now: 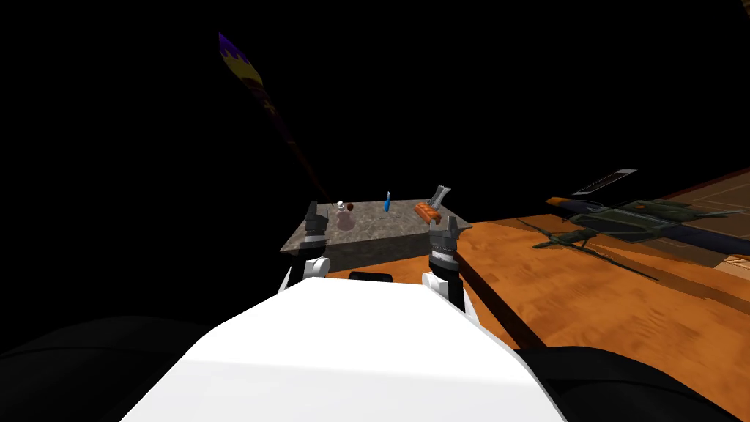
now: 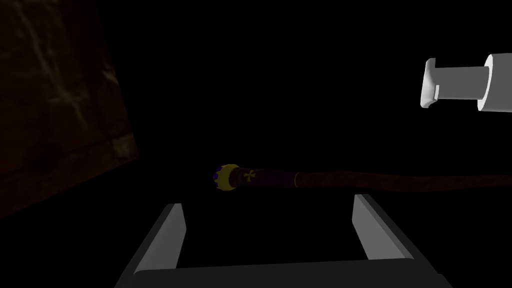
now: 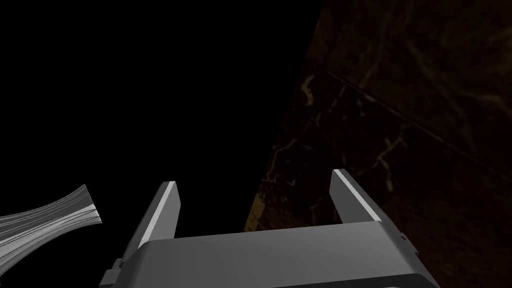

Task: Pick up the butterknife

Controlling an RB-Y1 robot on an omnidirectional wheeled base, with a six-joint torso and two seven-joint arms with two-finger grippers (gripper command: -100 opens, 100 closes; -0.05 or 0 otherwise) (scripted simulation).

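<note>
A grey stone counter (image 1: 366, 233) stands just ahead of me. On it a thin grey sliver (image 1: 389, 217), which may be the butterknife, lies flat in front of an upright blue utensil (image 1: 387, 201). My left gripper (image 1: 313, 214) hovers at the counter's left edge, my right gripper (image 1: 444, 227) at its right edge, both short of the sliver. The left gripper (image 2: 268, 201) is open with nothing between its fingers. The right gripper (image 3: 255, 177) is open too, beside a dark marbled surface (image 3: 400, 125).
The counter also bears a pale bottle (image 1: 344, 217), a small brown thing (image 1: 350, 207), an orange item (image 1: 426, 212) and a grey ribbed object (image 1: 440, 196). A long dark rod with a yellow and purple tip (image 2: 227, 177) runs off left. Orange floor (image 1: 586, 278) lies right; black area surrounds.
</note>
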